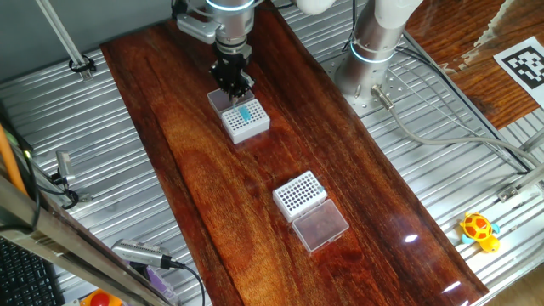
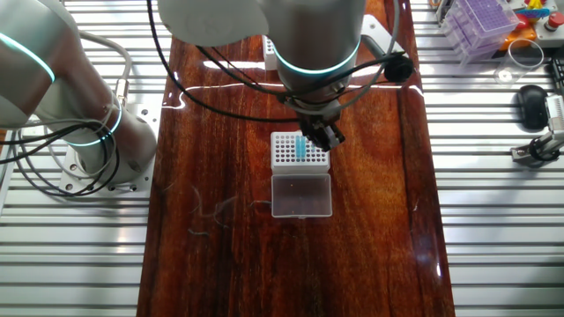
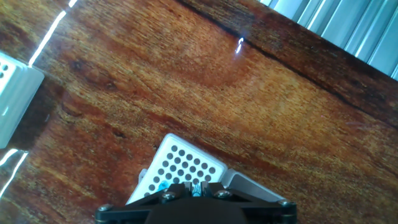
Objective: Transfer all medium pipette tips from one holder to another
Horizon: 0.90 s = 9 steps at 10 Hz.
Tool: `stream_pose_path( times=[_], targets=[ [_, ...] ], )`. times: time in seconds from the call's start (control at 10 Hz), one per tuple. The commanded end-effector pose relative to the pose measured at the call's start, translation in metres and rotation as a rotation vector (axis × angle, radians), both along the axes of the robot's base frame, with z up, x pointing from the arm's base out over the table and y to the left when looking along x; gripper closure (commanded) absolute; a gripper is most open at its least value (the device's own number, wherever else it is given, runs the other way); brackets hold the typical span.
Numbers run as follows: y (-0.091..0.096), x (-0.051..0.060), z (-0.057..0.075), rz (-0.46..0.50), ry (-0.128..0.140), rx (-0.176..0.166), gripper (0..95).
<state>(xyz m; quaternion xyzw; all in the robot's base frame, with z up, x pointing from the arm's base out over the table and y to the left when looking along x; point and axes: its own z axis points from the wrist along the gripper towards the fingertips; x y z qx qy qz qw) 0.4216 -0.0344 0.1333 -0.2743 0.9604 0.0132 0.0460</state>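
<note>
The black two-finger gripper (image 1: 241,90) hangs over slim teal-blue medium pipette tips (image 1: 246,113) in a white perforated plastic rack (image 1: 247,123) on the wooden table (image 1: 195,161); its jaws are nearly closed.

Two fixed views face the table (image 1: 204,161) from opposite ends; hand view looks down.

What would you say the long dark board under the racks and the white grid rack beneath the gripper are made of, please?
The dark reddish board looks like varnished wood: visible grain and sharp lamp glints. The white grid rack looks like matte moulded plastic, probably: uniform white and evenly spaced holes.
</note>
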Motion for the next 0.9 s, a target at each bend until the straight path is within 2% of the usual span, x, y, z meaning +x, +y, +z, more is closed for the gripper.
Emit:
stream_pose_path(
  times=[0.1,0.9],
  targets=[
    [0.0002,-0.0004,-0.0026,-0.001,-0.003,-0.001,95.0],
    [0.0014,-0.0090,-0.0091,-0.001,-0.010,-0.002,95.0]
  ],
)
